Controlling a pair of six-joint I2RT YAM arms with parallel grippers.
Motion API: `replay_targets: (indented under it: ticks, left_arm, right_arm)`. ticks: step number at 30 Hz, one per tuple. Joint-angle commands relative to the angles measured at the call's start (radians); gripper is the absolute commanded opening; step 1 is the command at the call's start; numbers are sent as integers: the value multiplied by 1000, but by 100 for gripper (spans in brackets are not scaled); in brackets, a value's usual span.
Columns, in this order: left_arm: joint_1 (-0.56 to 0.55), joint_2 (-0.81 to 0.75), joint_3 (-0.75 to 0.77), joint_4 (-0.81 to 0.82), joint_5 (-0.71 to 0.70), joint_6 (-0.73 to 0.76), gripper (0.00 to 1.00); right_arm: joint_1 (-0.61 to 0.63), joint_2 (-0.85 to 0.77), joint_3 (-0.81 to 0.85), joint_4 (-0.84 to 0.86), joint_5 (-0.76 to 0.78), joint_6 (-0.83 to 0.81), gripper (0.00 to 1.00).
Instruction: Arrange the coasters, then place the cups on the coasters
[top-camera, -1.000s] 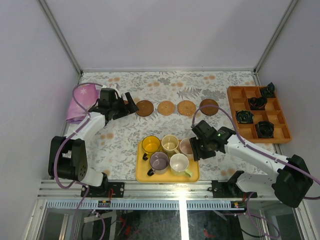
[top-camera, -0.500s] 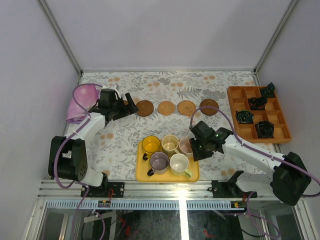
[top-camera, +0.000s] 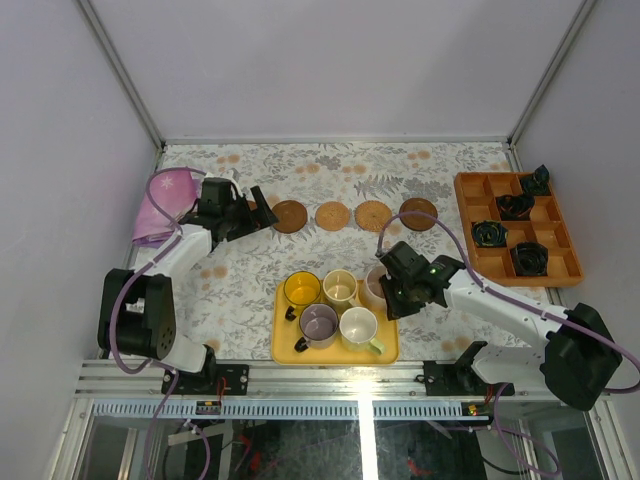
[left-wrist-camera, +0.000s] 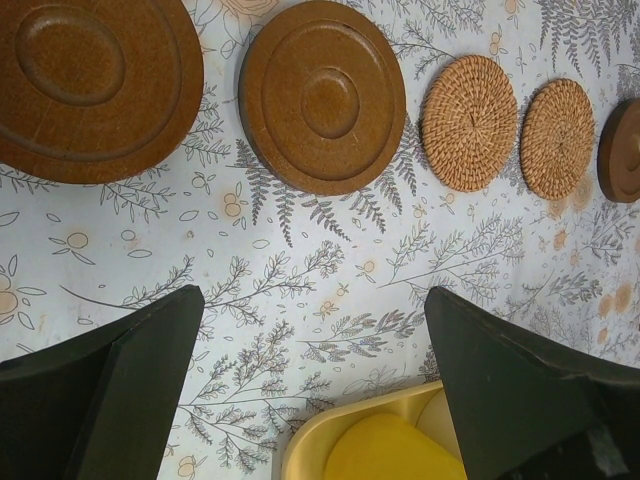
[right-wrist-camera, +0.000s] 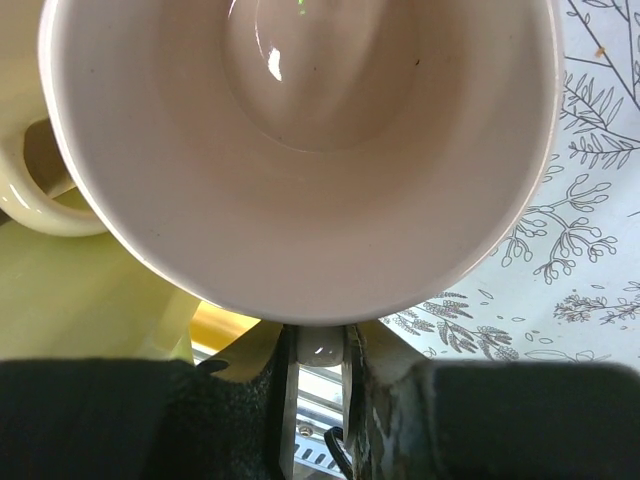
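The right gripper (right-wrist-camera: 318, 352) pinches the handle of the pink cup (right-wrist-camera: 300, 150), which sits at the far right corner of the yellow tray (top-camera: 283, 354), near the middle of the tabletop (top-camera: 240, 280). A second ago its jaws stood noticeably wider and the arm hung slightly further right. It has since nudged left onto the cup and narrowed until the handle sits tight between the fingers. Whether the cup has left the tray cannot be told from these views.

Beyond the tray, the five coasters (left-wrist-camera: 322, 95) lie in a straight row running left to right across the far half of the tabletop, each apart from its neighbour. The left gripper (left-wrist-camera: 312, 320) has not moved. It hovers wide open and empty over the left end of the row.

With the row apparently laid out, the task seems to be passing from arranging to placing. The pink cup looks set to go first, while the yellow cup (top-camera: 301, 289), cream cup (top-camera: 340, 287), purple cup (top-camera: 318, 322) and pale green cup (top-camera: 358, 325) wait on the tray.
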Motion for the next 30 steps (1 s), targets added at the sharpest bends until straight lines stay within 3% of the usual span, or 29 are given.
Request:
replay_targets:
  ticks: [1,12,21,30]
  left_arm:
    - [-3,15,6,60,-3,-9,93]
    - [-4,23,20,72,-14,-14,93]
    - [-4,30,32,92,-8,-25,93]
    - [-5,29,35,128,-8,-50,93]
  right_arm:
    - [5,-8,72,4,60,-48,0]
    - [5,7,226,-8,235,-89,0]
    - [-7,199,466,-40,468,-169,0]
    - [-239,338,619,52,445,-268,0]
